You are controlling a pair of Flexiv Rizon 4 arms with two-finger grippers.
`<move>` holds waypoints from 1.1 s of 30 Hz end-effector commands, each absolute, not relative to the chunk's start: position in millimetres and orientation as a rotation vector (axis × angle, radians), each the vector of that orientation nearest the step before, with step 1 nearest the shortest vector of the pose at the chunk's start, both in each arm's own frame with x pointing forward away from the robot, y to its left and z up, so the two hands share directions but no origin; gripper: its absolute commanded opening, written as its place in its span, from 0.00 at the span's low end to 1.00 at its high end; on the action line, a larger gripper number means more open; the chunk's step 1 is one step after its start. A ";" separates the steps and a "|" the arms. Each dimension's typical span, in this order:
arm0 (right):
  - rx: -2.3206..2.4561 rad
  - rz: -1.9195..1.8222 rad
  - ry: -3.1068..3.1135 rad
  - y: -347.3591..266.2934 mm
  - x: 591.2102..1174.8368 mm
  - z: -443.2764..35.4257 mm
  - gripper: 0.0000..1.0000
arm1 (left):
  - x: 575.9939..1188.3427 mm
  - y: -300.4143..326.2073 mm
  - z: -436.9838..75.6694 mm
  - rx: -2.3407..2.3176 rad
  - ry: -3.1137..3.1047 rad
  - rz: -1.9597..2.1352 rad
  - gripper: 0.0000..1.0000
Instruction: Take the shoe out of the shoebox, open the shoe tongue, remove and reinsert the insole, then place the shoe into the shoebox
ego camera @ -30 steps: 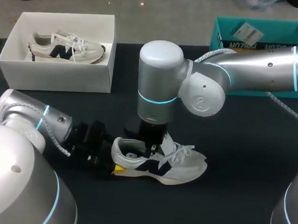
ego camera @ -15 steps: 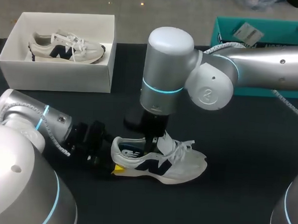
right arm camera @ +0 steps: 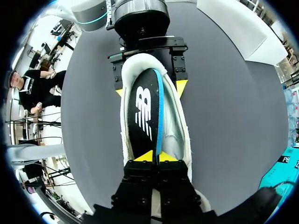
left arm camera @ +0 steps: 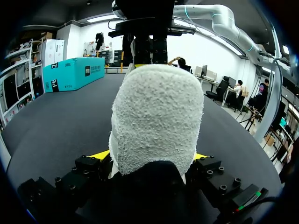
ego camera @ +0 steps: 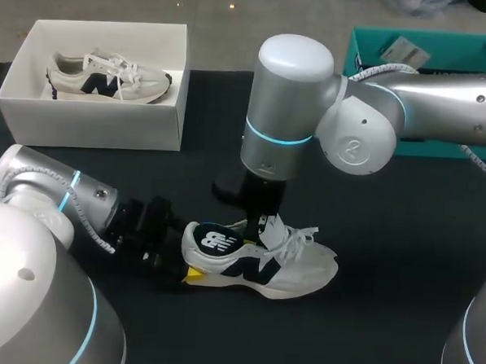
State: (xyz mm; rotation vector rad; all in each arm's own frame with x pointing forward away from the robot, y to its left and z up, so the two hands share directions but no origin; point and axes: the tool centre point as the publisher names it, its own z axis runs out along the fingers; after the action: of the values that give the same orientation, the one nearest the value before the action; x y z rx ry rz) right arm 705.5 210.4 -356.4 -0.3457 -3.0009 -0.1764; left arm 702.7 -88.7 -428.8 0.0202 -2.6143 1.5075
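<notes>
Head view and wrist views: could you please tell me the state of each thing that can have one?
shoe: upright on the table, heel held
insole: partly lifted out of the shoe, on edge
left gripper: shut on the shoe's heel
right gripper: shut on the insole
shoebox: open, a second shoe inside
</notes>
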 end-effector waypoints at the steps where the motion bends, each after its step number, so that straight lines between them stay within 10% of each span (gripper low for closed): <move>1: -0.396 -0.251 -3.002 198.2 705.4 -351.7 0.00 | 701.9 -89.8 -432.1 0.021 -2.617 1.502 0.00; 29: -0.387 -0.633 -2.891 228.6 713.7 -338.4 0.00 | 701.9 -89.8 -432.1 0.021 -2.617 1.502 0.00; 33: -0.391 -0.637 -2.885 228.0 712.2 -338.4 0.73 | 701.9 -89.8 -432.1 0.021 -2.617 1.502 0.00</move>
State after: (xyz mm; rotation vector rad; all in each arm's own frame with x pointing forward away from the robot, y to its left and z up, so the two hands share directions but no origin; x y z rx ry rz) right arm 712.5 227.5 -335.8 -0.3910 -2.8873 -0.6271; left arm 702.6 -88.4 -429.0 0.0198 -2.6147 1.5072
